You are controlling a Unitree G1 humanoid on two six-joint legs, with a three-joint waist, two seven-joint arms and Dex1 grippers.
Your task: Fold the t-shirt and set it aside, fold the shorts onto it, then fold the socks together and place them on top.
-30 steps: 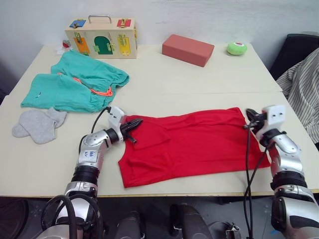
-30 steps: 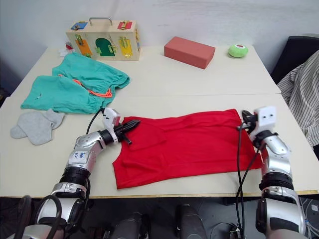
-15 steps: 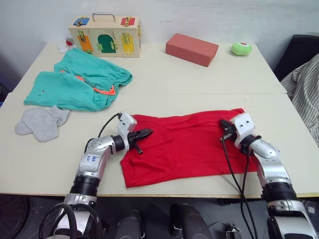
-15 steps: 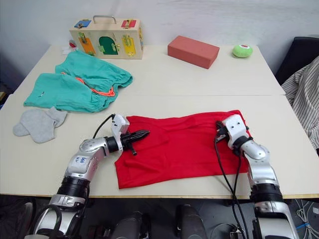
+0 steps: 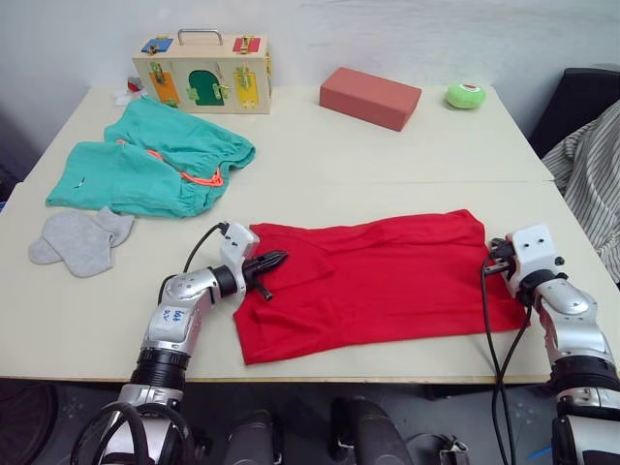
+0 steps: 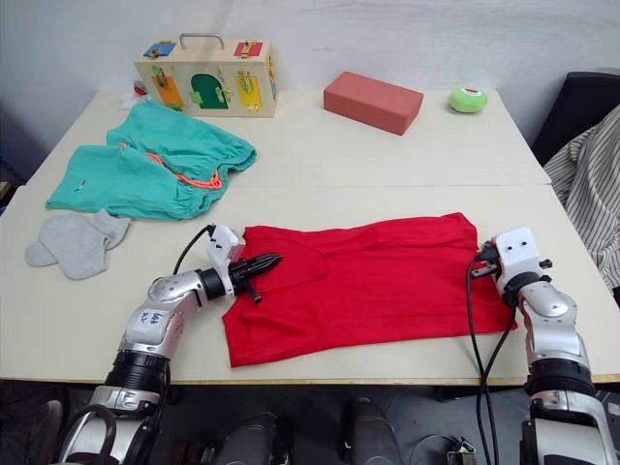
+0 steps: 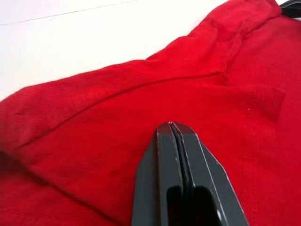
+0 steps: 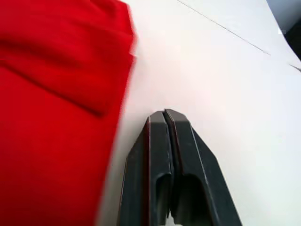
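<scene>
The red t-shirt (image 5: 378, 281) lies spread flat, folded lengthwise, on the near part of the table. My left gripper (image 5: 274, 259) is shut and its tips rest on the shirt's left end; the left wrist view shows the closed tips (image 7: 171, 125) over red cloth with nothing pinched between them. My right gripper (image 5: 493, 260) is shut too, at the shirt's right edge. In the right wrist view its tips (image 8: 163, 113) are over bare table beside the red hem. The teal shorts (image 5: 145, 165) lie crumpled at the far left, and the grey socks (image 5: 77, 240) lie just in front of them.
A salmon-red block (image 5: 370, 97), a wooden latch box (image 5: 201, 73) and a green ball (image 5: 465, 95) stand along the table's far edge. Striped fabric (image 5: 593, 165) hangs over a chair at the right. The table's front edge (image 5: 387, 376) runs just below the shirt.
My right gripper has drawn back to the right, from over the shirt's right part to just off its right edge. The left gripper has stayed on the shirt's left end.
</scene>
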